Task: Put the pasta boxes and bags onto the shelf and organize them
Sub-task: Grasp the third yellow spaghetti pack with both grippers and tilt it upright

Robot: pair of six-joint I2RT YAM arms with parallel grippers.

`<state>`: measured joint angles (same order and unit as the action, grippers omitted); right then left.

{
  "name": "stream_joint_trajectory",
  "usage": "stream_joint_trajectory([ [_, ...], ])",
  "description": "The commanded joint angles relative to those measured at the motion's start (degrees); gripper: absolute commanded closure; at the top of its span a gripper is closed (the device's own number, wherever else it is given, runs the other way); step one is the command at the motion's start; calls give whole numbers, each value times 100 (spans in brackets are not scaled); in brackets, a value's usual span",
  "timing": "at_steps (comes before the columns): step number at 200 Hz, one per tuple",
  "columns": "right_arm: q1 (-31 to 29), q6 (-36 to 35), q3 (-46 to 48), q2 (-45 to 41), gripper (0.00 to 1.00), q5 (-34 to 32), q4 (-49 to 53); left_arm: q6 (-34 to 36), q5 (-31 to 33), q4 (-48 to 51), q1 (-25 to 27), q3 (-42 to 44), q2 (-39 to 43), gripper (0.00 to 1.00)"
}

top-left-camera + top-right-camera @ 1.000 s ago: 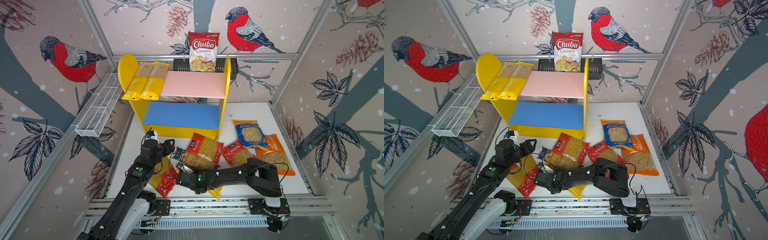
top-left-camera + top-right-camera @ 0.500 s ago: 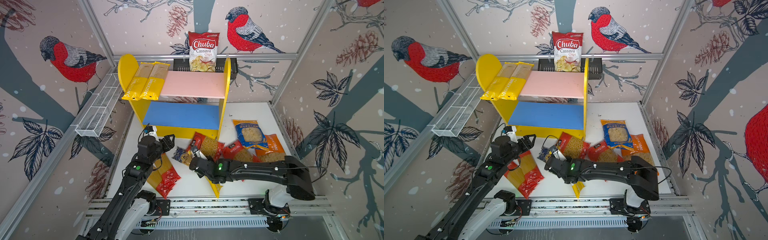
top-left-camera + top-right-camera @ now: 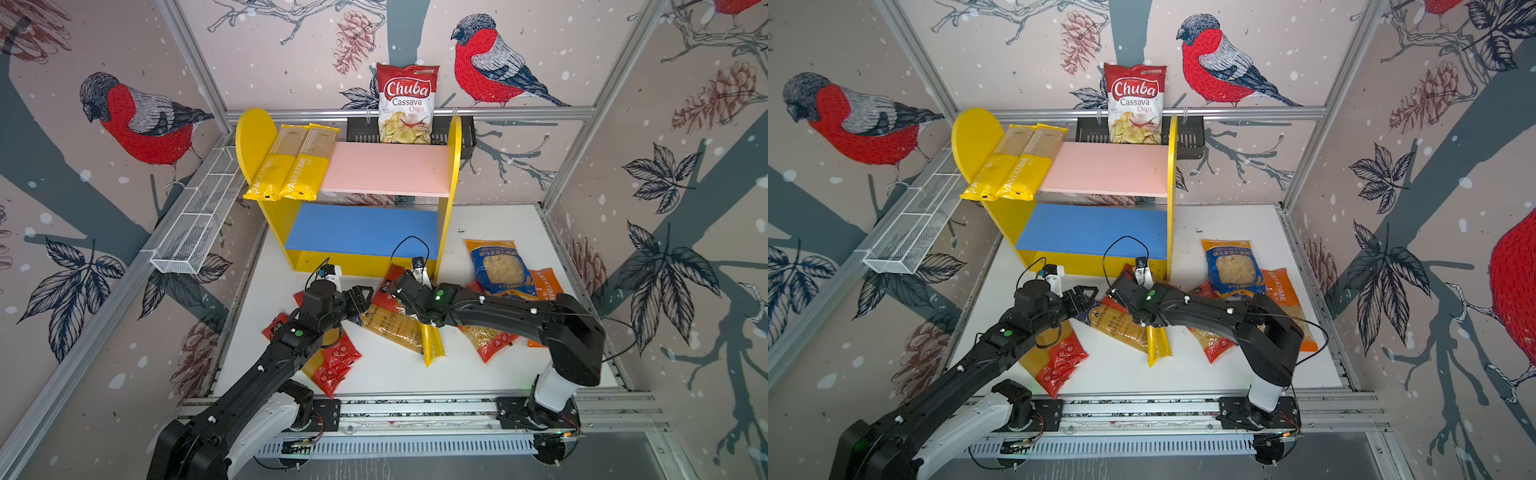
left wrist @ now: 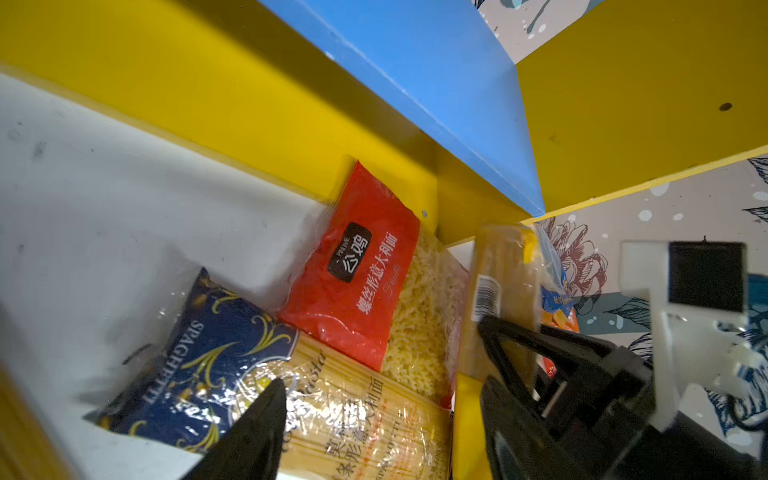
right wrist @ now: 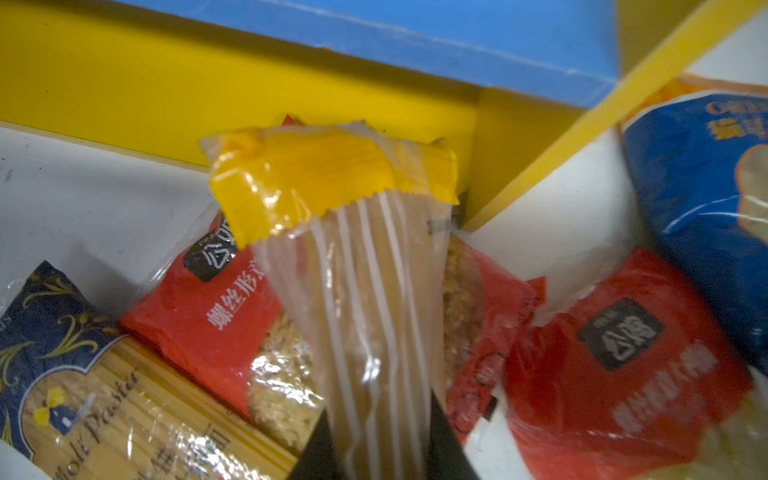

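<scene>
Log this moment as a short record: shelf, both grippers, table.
shelf: two yellow PASTATIME packs on the pink board, at its left end
left gripper: open, above the dark blue spaghetti pack
right gripper: shut on a long yellow spaghetti pack, near the shelf base
table: other packs loose, among them the blue bag

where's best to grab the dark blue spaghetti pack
Probably across the narrow width of the spaghetti pack at its blue end, from above on the side of the left gripper: it lies flat, and the right gripper with its yellow pack crowds the other end.
</scene>
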<state>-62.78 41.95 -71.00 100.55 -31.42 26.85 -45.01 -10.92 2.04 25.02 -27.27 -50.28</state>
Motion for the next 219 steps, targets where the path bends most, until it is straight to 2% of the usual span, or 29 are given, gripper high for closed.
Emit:
stream_joint_trajectory([
  [1,-7,58,-48,-10,48,748,-627,34,-11,-325,12,32,18,27],
  [17,130,-64,344,-353,40,1430,-1002,71,-75,-328,12,100,27,27],
  [48,508,-83,1361,-1244,37,2293,-1250,-91,-363,-685,135,321,-104,27],
  [99,1649,-139,3330,-2437,34,4537,-2148,-629,-297,-1682,1287,573,-801,27],
  [128,2085,-44,4059,-2664,35,5329,-2792,-750,-294,-2016,1513,657,-1344,31],
  [169,2069,225,4430,-2502,42,6088,-3595,-745,-399,-2293,1532,678,-1774,36],
  [192,1980,460,4455,-2661,48,6289,-3856,-807,-499,-2433,1525,705,-2049,41],
  [219,1857,744,4442,-2629,49,6406,-4256,-895,-748,-2771,1524,714,-2400,43],
])
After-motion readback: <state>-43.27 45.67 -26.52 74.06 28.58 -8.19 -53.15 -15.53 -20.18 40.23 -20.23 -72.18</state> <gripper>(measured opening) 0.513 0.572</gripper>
